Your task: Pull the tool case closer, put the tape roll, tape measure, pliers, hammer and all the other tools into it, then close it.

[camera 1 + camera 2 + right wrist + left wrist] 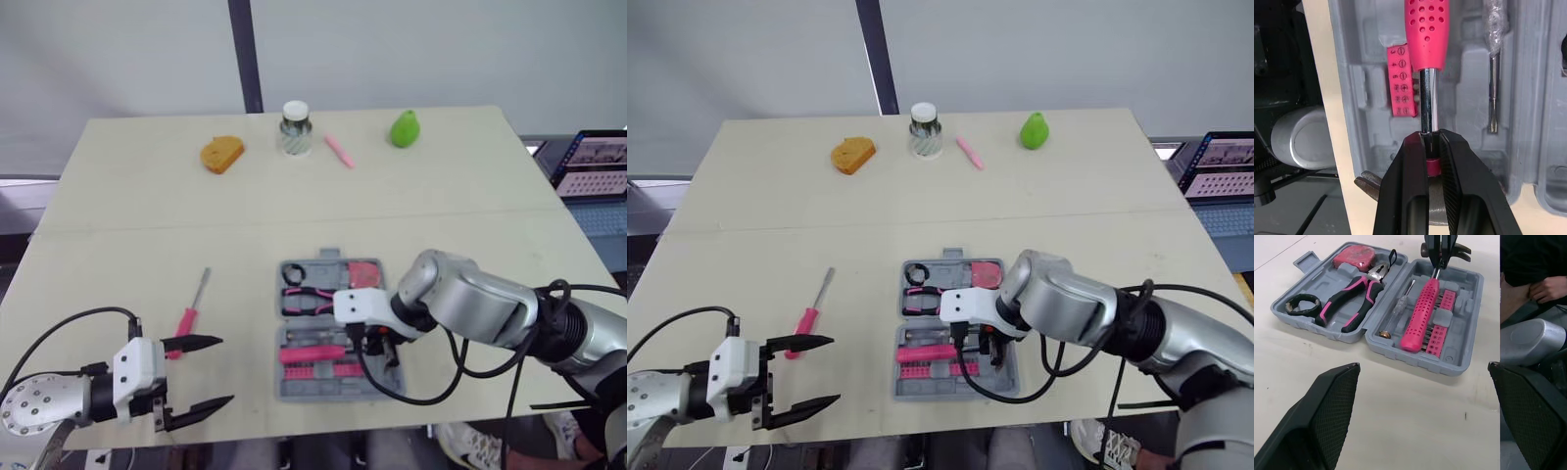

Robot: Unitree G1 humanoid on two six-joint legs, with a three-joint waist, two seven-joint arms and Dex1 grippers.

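A: How much of the task was judged to be done?

B: At the left, the left claw (223, 370) was seen wide open and holding nothing, hovering over the front corner of the table (441, 196); just beyond it a pink screwdriver (189, 315) was found lying on the bare table, well apart from the case, so one tool at least was counted as not yet packed.

A: And the tool case?

B: The tool case (1420, 361) was seen open near the table's front edge, so the pulling closer was taken as done; in one half the tape roll (1289, 306), the pliers (1365, 284) and the tape measure (1354, 255) were seen seated in their recesses; in the other half a thin tester screwdriver (1398, 308) and a strip of pink bits (1442, 318) were seen beside the hammer (1422, 308).

A: Was the hammer counted as packed?

B: Nearly; its pink handle was laid in the tray, but its steel shaft was clamped just below the head by the right claw (1431, 134), closed on it; a release was judged to be needed.

A: What was left?

B: The screwdriver was to be fetched; the case was then to be closed.
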